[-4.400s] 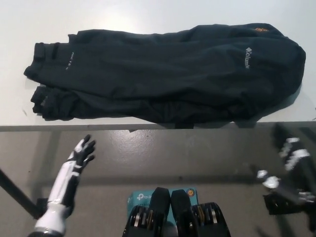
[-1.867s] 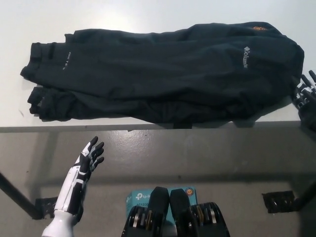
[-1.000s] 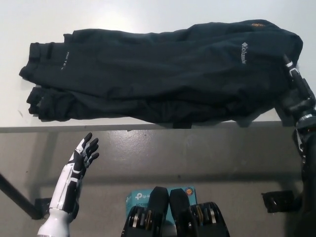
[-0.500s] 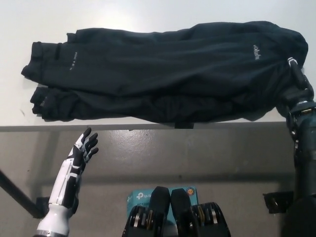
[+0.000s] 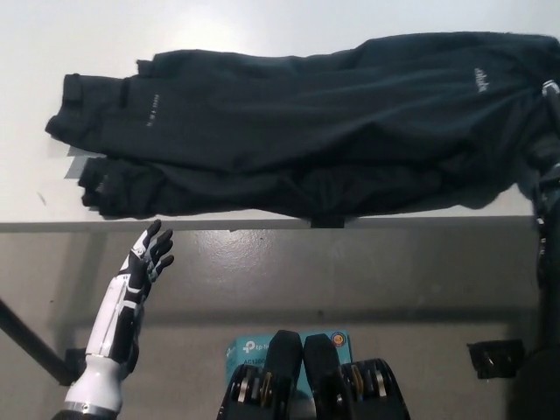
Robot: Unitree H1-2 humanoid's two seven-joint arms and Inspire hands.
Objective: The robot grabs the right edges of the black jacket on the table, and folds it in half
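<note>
- The black jacket (image 5: 324,131) lies spread across the white table (image 5: 219,26), running lengthwise from the table's left part to its right end and covering most of the near half.
- Its near hem sits right along the table's front edge, with one small patch of black tape on that edge near the middle.
- On the jacket's left end the cloth is bunched in two layers, with a small line of white lettering on the upper one; a small white logo shows on the jacket's far right part.
- The right hand (image 5: 547,149) is at the jacket's right edge, pressed into the dark cloth; black on black, so I cannot tell whether it grasps the fabric or merely touches it.
- The black arm rises to that edge from below the table's front edge, along the right border of the view.
- The left hand (image 5: 149,255) rests in front of the table, below the jacket's left end, clear of the cloth, released with fingers spread and pointing up toward the table edge, holding nothing.
</note>
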